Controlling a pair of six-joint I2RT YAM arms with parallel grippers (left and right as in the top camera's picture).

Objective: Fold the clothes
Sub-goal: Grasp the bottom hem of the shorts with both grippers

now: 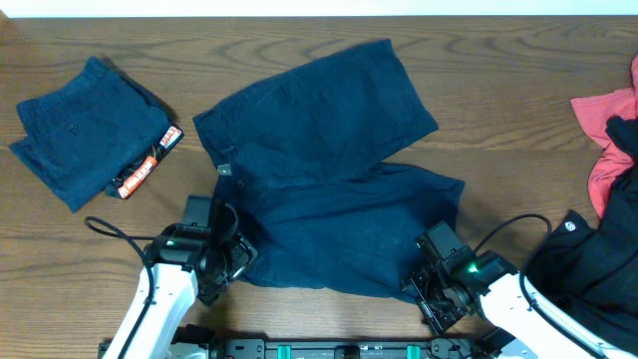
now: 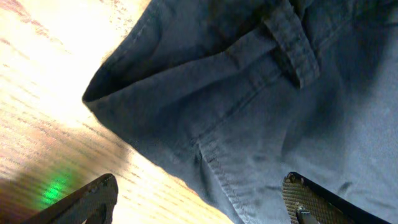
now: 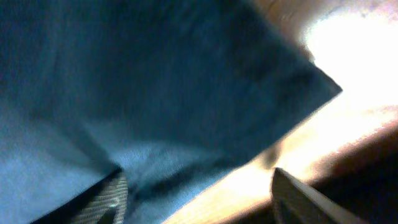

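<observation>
- The navy shorts [image 1: 329,189] lie spread mid-frame on the bench [image 1: 299,40], probably laid flat for a first fold.
- The left gripper [image 2: 199,186] and right gripper [image 3: 199,180] are both spread, straddling the lower corners and pinching nothing.
- The fabric is dark, soft and creased, with one leg overlapping the other.

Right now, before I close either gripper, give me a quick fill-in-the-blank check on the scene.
1. The folded navy shorts carry an orange-and-black ____ on their right side.
2. The left gripper and right gripper are at the near corners of the spread shorts, jaws ____.
3. The coral-red piece lies at the ____ edge of the table.
Missing words: tag; open; right.
</observation>
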